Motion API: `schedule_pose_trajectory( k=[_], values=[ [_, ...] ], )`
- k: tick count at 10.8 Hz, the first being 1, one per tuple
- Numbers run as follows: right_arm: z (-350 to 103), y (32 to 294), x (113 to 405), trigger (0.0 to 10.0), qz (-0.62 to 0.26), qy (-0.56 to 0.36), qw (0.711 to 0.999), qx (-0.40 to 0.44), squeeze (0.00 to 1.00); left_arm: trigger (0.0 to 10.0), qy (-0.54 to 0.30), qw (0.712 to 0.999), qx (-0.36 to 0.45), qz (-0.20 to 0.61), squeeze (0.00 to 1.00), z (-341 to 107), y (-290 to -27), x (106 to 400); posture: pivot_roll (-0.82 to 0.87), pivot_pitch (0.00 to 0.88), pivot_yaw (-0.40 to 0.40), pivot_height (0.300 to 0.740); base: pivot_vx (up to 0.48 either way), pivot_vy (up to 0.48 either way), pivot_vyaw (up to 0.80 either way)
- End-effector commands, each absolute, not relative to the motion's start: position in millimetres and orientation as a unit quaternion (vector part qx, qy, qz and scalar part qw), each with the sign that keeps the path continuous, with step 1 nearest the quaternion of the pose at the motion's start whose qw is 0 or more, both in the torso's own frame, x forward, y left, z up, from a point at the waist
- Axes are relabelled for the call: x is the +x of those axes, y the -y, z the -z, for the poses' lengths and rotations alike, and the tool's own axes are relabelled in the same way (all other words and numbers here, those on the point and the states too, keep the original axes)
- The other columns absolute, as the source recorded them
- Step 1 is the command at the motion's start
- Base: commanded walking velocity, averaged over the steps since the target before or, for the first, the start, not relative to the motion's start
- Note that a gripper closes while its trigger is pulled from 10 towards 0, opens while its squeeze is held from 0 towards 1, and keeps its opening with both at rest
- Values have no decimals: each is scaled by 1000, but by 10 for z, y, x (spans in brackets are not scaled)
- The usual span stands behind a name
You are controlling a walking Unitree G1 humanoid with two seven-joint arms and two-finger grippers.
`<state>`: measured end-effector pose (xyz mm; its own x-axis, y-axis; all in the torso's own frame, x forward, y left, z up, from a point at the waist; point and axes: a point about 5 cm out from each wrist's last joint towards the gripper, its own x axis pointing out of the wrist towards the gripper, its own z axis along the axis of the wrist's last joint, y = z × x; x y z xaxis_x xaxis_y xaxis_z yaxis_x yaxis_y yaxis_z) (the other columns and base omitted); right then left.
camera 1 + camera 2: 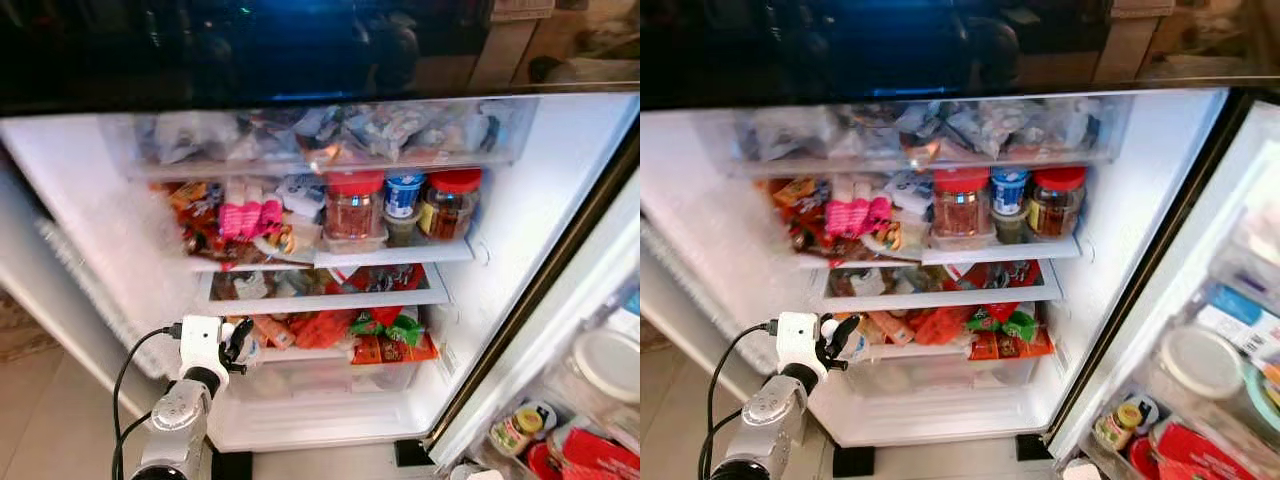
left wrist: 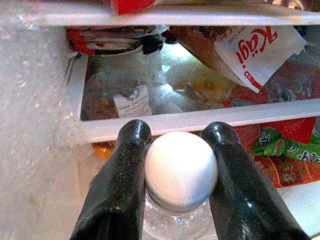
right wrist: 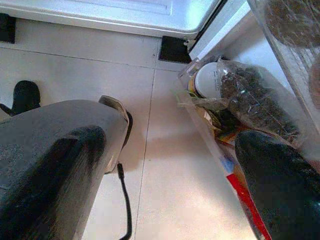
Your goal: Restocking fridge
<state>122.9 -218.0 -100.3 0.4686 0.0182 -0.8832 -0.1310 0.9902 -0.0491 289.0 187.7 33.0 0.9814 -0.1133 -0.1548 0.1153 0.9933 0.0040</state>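
The fridge (image 1: 560, 180) is already well stocked: red-lidded jars (image 1: 354, 206) on the upper shelf, crinkly packets (image 1: 392, 348) lower down. One item is left in hand. The left claw (image 1: 237, 347) pinches a clear plastic bottle (image 2: 176, 220) just under its smooth, round white cap (image 2: 181, 170), ribbed at the rim, holding it near the left end of a lower white shelf (image 2: 200, 122), not yet set down. The right claw (image 3: 165, 185) hangs spread over the tiled floor (image 3: 75, 60).
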Motion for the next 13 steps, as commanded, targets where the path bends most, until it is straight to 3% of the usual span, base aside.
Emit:
schedule_pose_trajectory(
  k=[1, 4, 9, 13],
  values=[
    [1036, 2141, 1156, 10000, -48, -526, 848, -48, 0, 10000, -69, 996, 15, 63, 0, -361, -1860, 2918, 21, 3, 1, 680, 0, 0, 0],
    [1034, 2125, 1162, 10000, -48, -521, 851, -41, 0, 10000, -65, 996, 20, 61, 0, -391, -1864, 2944, 24, 18, -5, 637, 0, 0, 0],
    [1028, 2133, 1177, 10000, -45, -519, 852, -40, 0, 10000, -47, 996, 37, 63, 0, -487, -1859, 3009, 27, 30, -9, 637, 0, 0, 0],
    [1027, 2120, 1189, 10000, -45, -518, 854, -35, 0, 10000, -22, 965, 238, 105, 0, -657, -1835, 3134, 32, 29, -5, 637, 0, 0, 0]
  ],
)
